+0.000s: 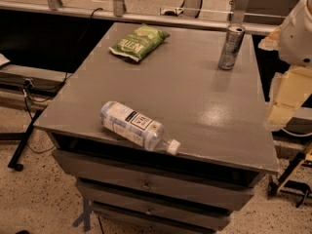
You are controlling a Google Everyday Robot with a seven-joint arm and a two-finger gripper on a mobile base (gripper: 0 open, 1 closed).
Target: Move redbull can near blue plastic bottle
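Note:
The redbull can (pixel 231 48) stands upright at the far right of the grey table top (pixel 195 96). The blue plastic bottle (pixel 136 126) lies on its side near the table's front edge, with its white cap pointing right towards the edge. My arm comes in at the right edge of the camera view, with a white joint (pixel 298 30) above. The gripper (pixel 283 101) hangs beside the table's right edge, off the table. It is to the right of the can and nearer the front, and touches neither object.
A green chip bag (pixel 139 42) lies at the far left of the table top. The table has drawers (pixel 146 184) below its front edge. A metal rail (pixel 146 16) and upright posts stand behind it. Cables and a stand lie on the floor at the left.

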